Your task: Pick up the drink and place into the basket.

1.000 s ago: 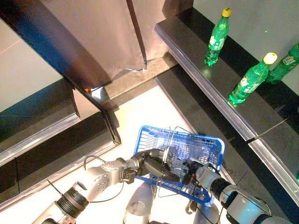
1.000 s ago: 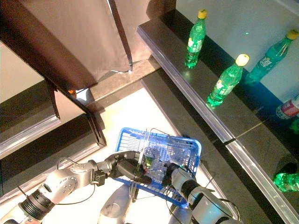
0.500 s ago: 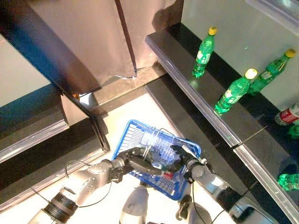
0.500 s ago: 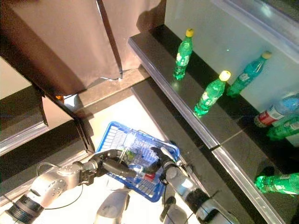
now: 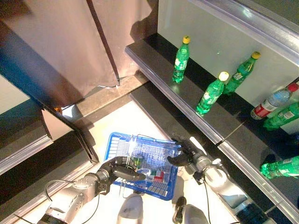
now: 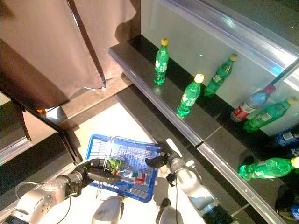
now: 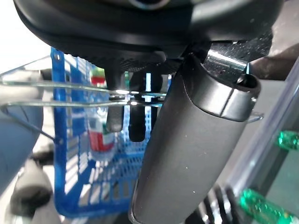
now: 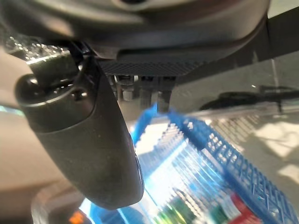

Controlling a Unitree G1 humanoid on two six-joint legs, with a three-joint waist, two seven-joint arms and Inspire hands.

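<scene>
Right hand [image 5: 183,152] empty above basket [image 5: 115,142], drink [image 5: 156,175] inside.

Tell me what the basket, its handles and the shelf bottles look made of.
The basket looks like moulded blue plastic: an even grid of small holes, slightly glossy. Its handles, which the left hand grips, look like thin bare metal wire, shiny. The green bottles appear to be clear tinted plastic with yellow screw caps; light passes through them.
</scene>
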